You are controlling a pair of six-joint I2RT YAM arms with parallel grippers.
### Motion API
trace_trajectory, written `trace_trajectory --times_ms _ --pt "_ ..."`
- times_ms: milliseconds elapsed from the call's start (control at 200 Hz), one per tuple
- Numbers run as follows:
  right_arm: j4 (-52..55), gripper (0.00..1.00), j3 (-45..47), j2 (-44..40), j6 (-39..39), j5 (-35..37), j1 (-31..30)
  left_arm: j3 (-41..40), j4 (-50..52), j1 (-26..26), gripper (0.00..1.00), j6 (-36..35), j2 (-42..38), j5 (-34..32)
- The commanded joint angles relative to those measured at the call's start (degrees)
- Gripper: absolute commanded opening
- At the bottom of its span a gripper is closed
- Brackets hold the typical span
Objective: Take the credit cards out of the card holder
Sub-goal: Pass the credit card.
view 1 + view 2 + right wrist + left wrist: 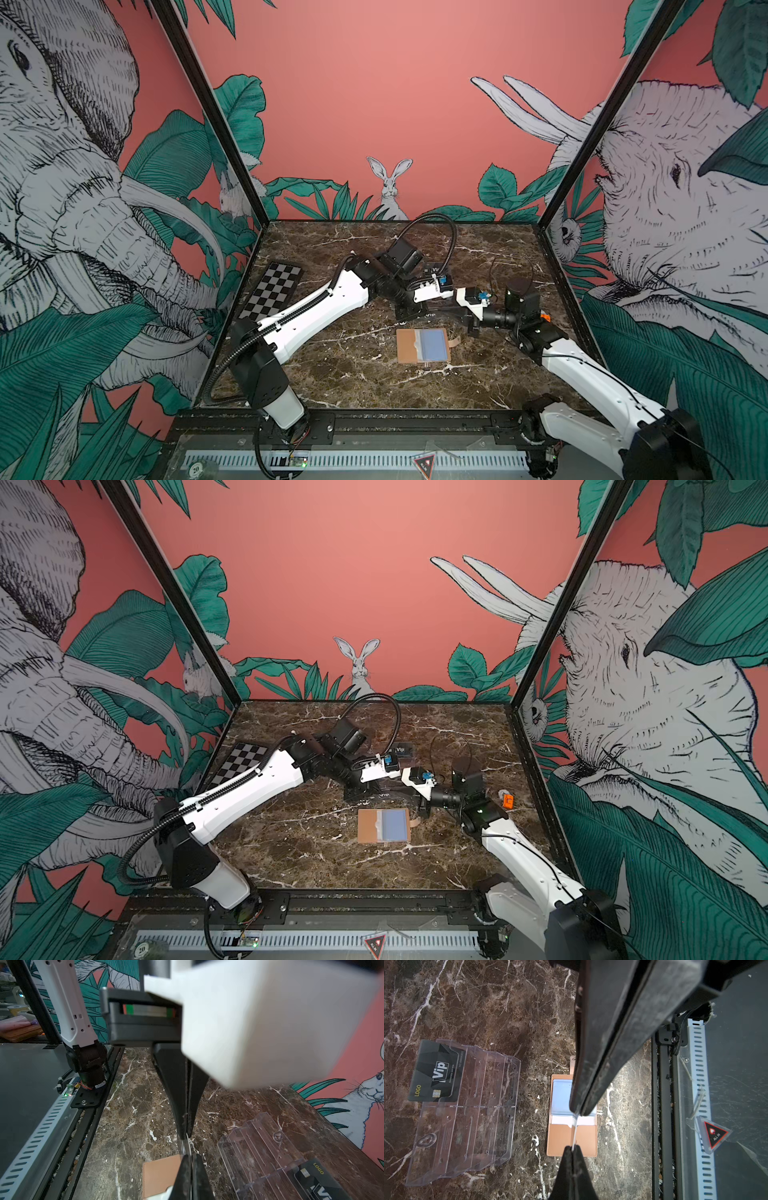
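Two cards, one holder, one stand. The first credit card (pixel 426 316), black with white "Vip", is up in the air near the open tan card holder (pixel 423 345). The left gripper (pixel 411 312) and right gripper (pixel 469 326) both pinch it tight. The second credit card (pixel 433 1076) looks the same and sits in the clear stand (pixel 467 1115) near the card holder.

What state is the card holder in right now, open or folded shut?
Open. The card holder lies spread flat on the table, tan flap and clear sleeves facing up, snap tab unfastened.
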State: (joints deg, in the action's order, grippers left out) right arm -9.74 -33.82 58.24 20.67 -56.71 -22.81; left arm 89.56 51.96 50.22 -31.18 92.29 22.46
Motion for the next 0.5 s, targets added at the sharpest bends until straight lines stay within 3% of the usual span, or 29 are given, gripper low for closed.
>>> trace_trajectory --times_ms 0,135,225,330,495 --pt "0.0 0.00 -1.6 0.2 1.0 -2.0 0.0 0.6 -0.8 0.3 0.00 -1.3 -0.4 0.8" --pt "0.0 0.00 -1.4 0.0 1.1 -1.5 0.0 -0.3 -2.7 0.2 0.00 -0.7 -1.3 0.2" --pt "0.0 0.00 -1.5 -0.1 1.2 -1.4 0.1 -1.1 -3.5 0.2 0.21 -0.4 -2.0 -0.5" --pt "-0.3 0.00 -1.6 0.0 1.0 -1.4 0.2 -3.3 -5.2 0.1 0.37 0.0 -3.4 -1.3" --pt "-1.2 0.00 -1.6 0.4 0.5 -1.7 0.6 -7.9 -8.0 -0.7 0.49 1.3 -6.6 -1.8"
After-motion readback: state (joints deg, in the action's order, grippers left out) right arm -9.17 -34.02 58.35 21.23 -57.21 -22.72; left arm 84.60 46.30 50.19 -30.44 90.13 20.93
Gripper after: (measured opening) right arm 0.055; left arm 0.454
